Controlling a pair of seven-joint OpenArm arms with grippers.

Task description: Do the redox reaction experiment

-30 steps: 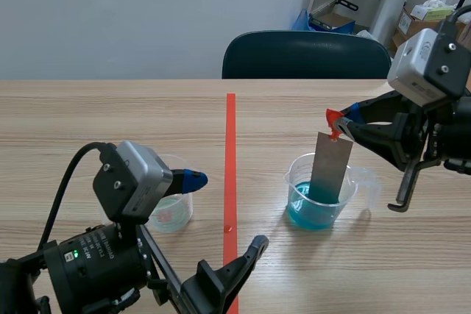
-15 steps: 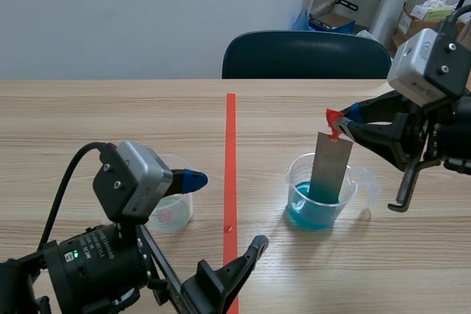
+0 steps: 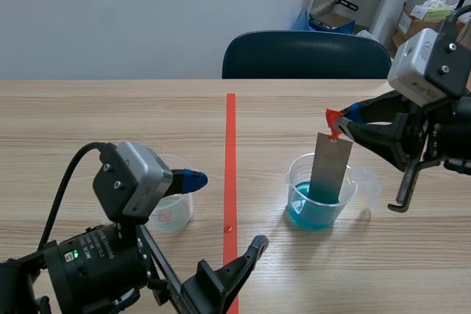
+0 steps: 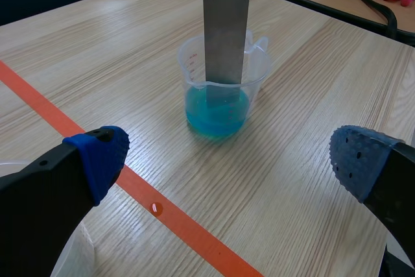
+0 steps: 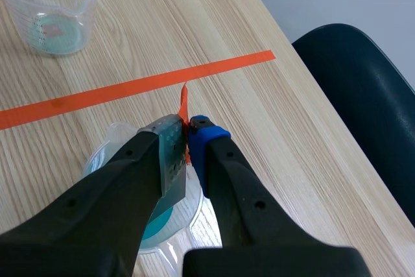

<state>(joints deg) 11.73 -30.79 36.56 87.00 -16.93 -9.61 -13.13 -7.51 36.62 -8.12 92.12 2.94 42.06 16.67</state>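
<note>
While the left arm has no part in this step, I have it parked low by the table's (image 3: 110, 115) near edge. The left gripper (image 4: 230, 160) is spread wide with nothing in it, and its blue pads (image 4: 97, 157) sit well apart. Just beside it, left of the orange tape line (image 3: 230, 145), stands a small clear cup (image 3: 171, 209) with only a pale film at its bottom. I judge it is out of the work for now.

Right of the tape, about midway between the near and far edges, the beaker (image 3: 318, 196) holds blue liquid. The metal strip (image 3: 330, 167) stands nearly upright in it, with its lower end under the surface and most of its length above the rim. The right gripper (image 5: 187, 131) is clamped on the orange tab fastened to the strip's top end. My reading is that gripping this high keeps the pads dry and leaves the submerged metal bare for the solution to act on. It also steadies the strip so it cannot lean and tip the light beaker.
</note>
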